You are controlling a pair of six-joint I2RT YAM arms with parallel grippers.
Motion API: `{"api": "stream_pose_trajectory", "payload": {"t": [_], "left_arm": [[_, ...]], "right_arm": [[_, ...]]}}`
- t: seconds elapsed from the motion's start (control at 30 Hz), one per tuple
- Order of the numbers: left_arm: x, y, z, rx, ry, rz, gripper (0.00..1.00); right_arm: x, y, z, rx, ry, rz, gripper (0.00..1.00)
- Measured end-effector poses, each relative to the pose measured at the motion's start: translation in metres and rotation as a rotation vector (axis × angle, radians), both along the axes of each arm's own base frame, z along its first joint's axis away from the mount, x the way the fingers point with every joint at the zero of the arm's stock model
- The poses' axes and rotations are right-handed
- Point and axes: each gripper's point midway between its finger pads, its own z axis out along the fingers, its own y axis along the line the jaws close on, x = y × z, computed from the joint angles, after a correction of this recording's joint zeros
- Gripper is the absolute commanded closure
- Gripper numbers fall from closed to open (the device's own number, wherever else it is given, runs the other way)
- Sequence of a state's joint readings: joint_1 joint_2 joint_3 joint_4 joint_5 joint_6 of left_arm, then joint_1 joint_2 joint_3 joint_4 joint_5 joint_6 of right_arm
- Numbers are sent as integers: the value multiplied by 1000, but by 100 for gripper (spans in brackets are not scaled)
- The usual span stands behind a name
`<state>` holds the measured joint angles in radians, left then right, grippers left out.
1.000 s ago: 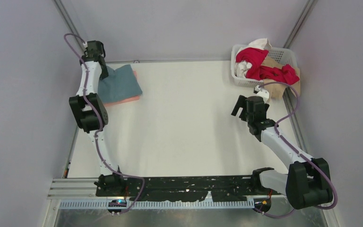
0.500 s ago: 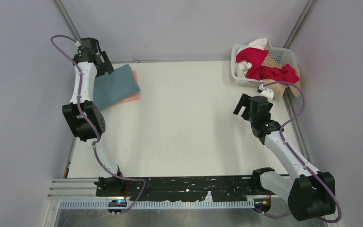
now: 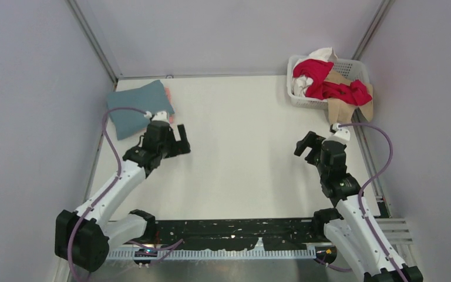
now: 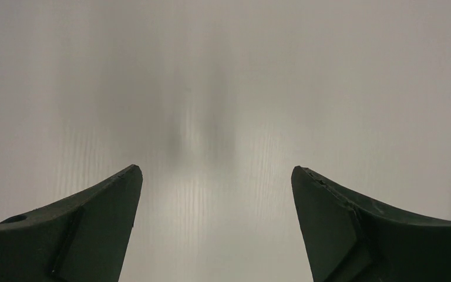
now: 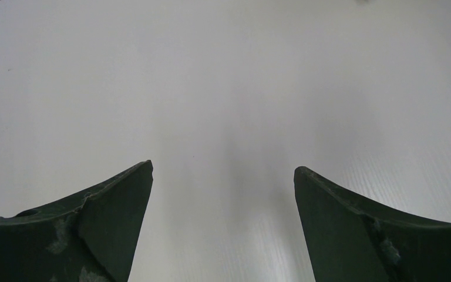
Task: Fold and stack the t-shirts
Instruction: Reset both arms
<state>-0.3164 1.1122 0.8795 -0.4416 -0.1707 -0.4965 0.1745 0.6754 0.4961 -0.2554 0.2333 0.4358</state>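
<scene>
White worktop (image 3: 241,158) fills both wrist views, bare between each pair of jaws. We see that the left arm (image 3: 126,173) has let go of the folded blue-grey shirt (image 3: 134,107) and pulled back toward the middle; the left jaws now stand wide and empty. That shirt lies in the far left corner on top of the pink shirt (image 3: 169,94), whose edge peeks out. The right arm (image 3: 343,182) has drawn back too, and the right jaws are wide, holding nothing. We judge 2 shirts stacked. The red shirt (image 3: 323,82), white shirt (image 3: 326,54) and tan shirt (image 3: 346,108) wait at the basket (image 3: 352,66), so fetching 1 comes next.
</scene>
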Motion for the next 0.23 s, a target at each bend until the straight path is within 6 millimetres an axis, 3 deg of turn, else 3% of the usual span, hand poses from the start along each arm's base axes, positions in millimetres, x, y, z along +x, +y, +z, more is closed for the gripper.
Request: {"api": "stream_pose_trajectory", "payload": {"t": [0.1, 0.17, 0.23], "left_arm": [[-45, -14, -64, -4, 130, -60, 1], [-59, -14, -81, -4, 178, -65, 1], [-62, -15, -81, -11, 172, -62, 1]], "right_arm": [[-11, -3, -11, 4, -6, -7, 5], [-16, -5, -17, 5, -5, -15, 5], [-18, -6, -21, 3, -4, -23, 5]]}}
